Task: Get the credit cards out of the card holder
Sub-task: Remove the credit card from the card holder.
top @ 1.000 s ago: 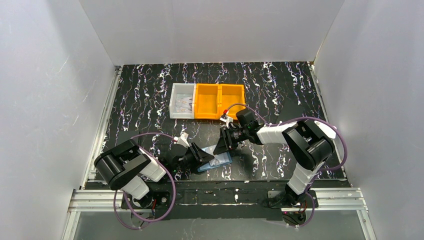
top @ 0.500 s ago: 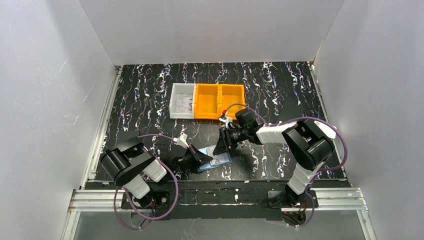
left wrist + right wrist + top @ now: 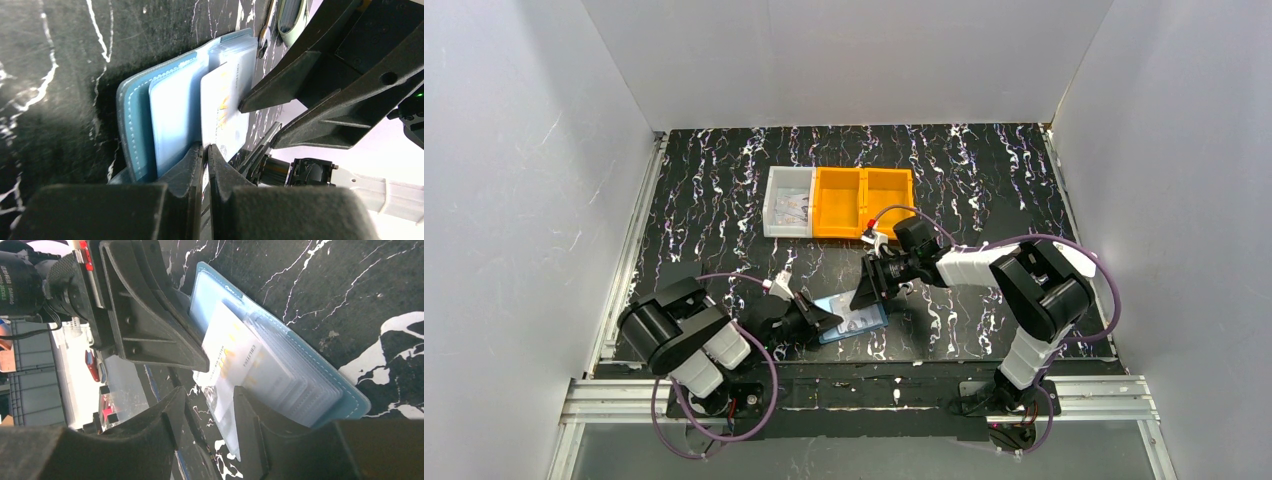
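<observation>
Fingers of the left gripper (image 3: 827, 318) are clenched on the near end of one credit card (image 3: 849, 322), seen from above. The card holder (image 3: 872, 318) lies open at about 6 o'clock on the black marbled table (image 3: 984, 170), its long axis running roughly 8 to 2 o'clock. From 2 o'clock the right gripper (image 3: 865, 296) reaches in and covers the holder's far edge. A white bin (image 3: 787, 215) and orange bins (image 3: 864, 212) sit side by side at 12 o'clock.

Left wrist view: the card (image 3: 225, 107) runs 12 to 6 o'clock, its lower edge nipped between the closed fingers (image 3: 192, 165) and its upper part in the holder's (image 3: 135, 120) clear pockets. One right finger tip rests at the card's 3 o'clock edge.

Right wrist view: jaws parted, fingers (image 3: 250, 430) astride the card's (image 3: 230, 360) protruding end (print too blurred to read). The holder (image 3: 345, 395) slants 11 to 4 o'clock. How many cards sit in the sleeves I cannot tell
</observation>
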